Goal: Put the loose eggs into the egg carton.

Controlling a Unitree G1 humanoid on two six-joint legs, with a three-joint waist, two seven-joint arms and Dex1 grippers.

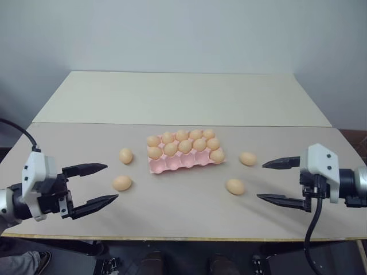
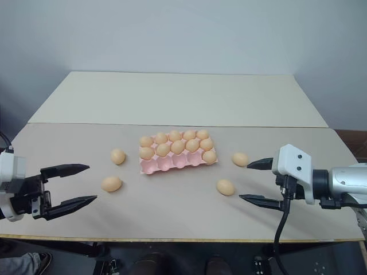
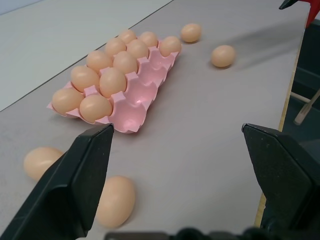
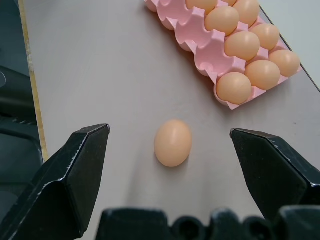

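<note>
Eggs, 4 loose: 2 left (image 1: pixel 126 156) (image 1: pixel 121 183) of your pink carton (image 1: pixel 186 162), 2 right (image 1: pixel 248 158) (image 1: pixel 235 187), all on the worktop (image 1: pixel 172 212). Left claw (image 1: pixel 102 184) and right claw (image 1: pixel 272 181) gape wide, holding nothing.

The right gripper (image 4: pixel 170 175) stood wide open over the table (image 4: pixel 100 65), one loose egg (image 4: pixel 173 142) lying between its fingers (image 4: pixel 75 170). Beyond lay the pink egg carton (image 4: pixel 207 55), its nearest cups empty.
</note>
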